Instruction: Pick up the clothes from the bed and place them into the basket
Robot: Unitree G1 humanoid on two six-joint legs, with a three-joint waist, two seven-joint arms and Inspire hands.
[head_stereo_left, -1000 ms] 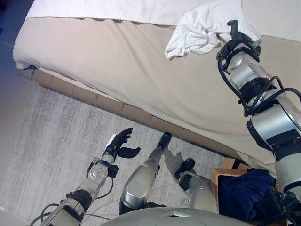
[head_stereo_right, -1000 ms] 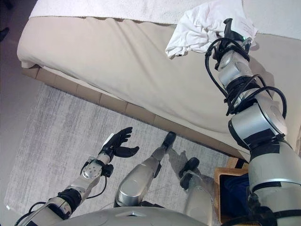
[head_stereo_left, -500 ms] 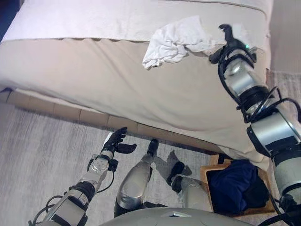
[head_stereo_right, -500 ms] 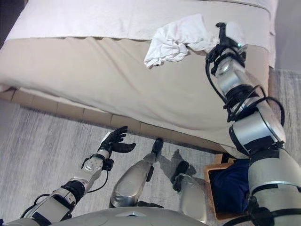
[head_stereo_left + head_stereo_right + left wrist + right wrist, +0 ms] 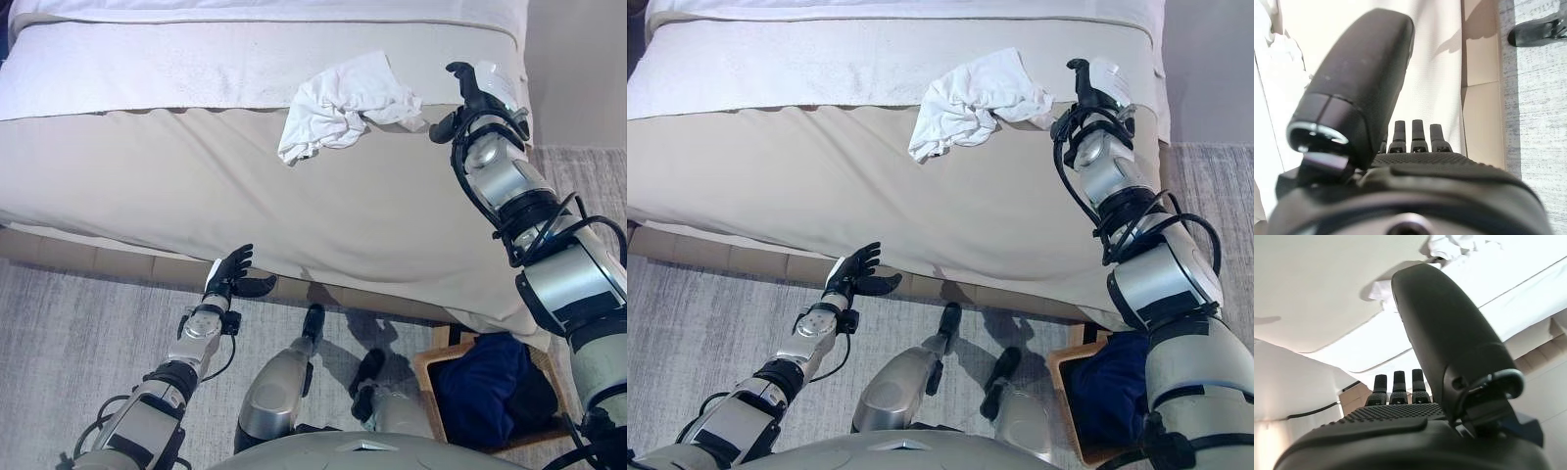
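Observation:
A crumpled white garment point(image 5: 338, 103) lies on the bed's beige cover point(image 5: 196, 186), near its far edge; it also shows in the right wrist view point(image 5: 1459, 242). My right hand point(image 5: 480, 93) is open, fingers straight, just right of the garment and close to its edge, holding nothing. My left hand point(image 5: 230, 274) is open and empty, low beside the bed's near side. A wicker basket point(image 5: 423, 364) stands on the floor at the lower right with a dark blue garment point(image 5: 490, 387) in it.
A white sheet band point(image 5: 147, 69) runs across the bed behind the beige cover. The bed's tan base point(image 5: 118, 262) runs along the near side. A grey rug point(image 5: 59, 343) covers the floor in front of the bed.
The whole view has swung, so the bed now lies straight across. My right hand stays by the white garment's right edge. My left hand has come closer to the bed's side.

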